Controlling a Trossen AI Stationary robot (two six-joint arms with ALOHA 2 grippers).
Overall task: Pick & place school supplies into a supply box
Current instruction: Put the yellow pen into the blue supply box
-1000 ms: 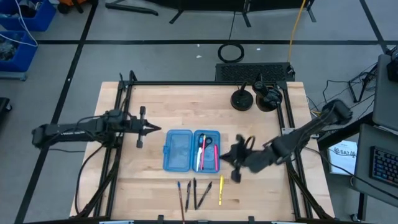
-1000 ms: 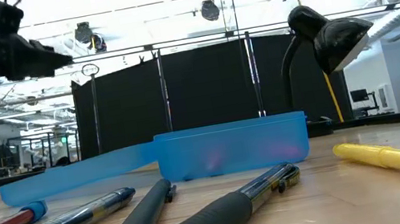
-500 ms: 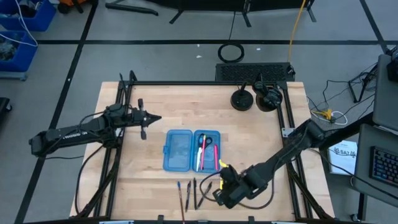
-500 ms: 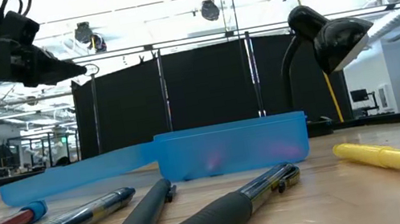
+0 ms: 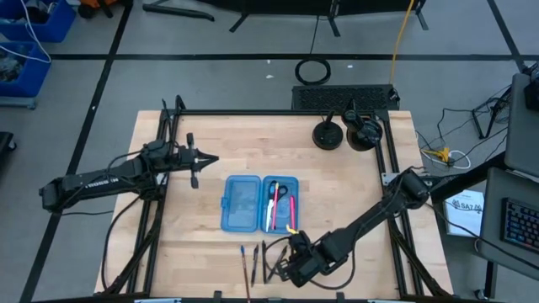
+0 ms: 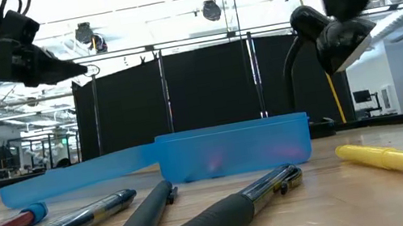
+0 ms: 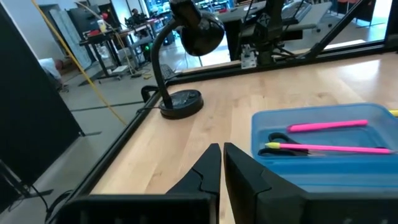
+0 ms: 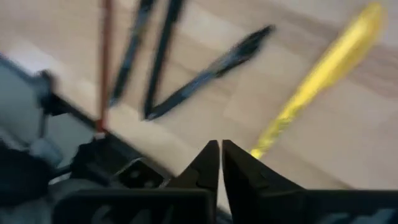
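Observation:
The translucent blue supply box [image 5: 258,203] lies open on the table. Its right half holds a pink pen [image 7: 328,126], a second pink pen with a yellow end [image 7: 323,149] and the scissors [image 5: 282,195]. Between the box and the near edge lie several dark pens [image 5: 264,260], a red-brown pencil [image 8: 105,62] and a yellow pen [image 8: 323,73]. My right gripper [image 5: 285,268] is shut and hovers low over these loose pens. The arm hides the yellow pen in the high view. My left gripper [image 5: 208,160] is shut and waits in the air left of the box.
One black desk lamp stands at the far right of the table. A black metal frame [image 5: 160,194] runs along the table's left and right sides. The near table edge [image 8: 74,124] lies close in front of my right gripper. Bare wood [image 5: 345,185] lies right of the box.
My right arm has swung from beside the box's right half toward the near edge and come down over the loose pens. My left gripper has moved a little toward the far edge, then kept still. The pens and the box have stayed put.

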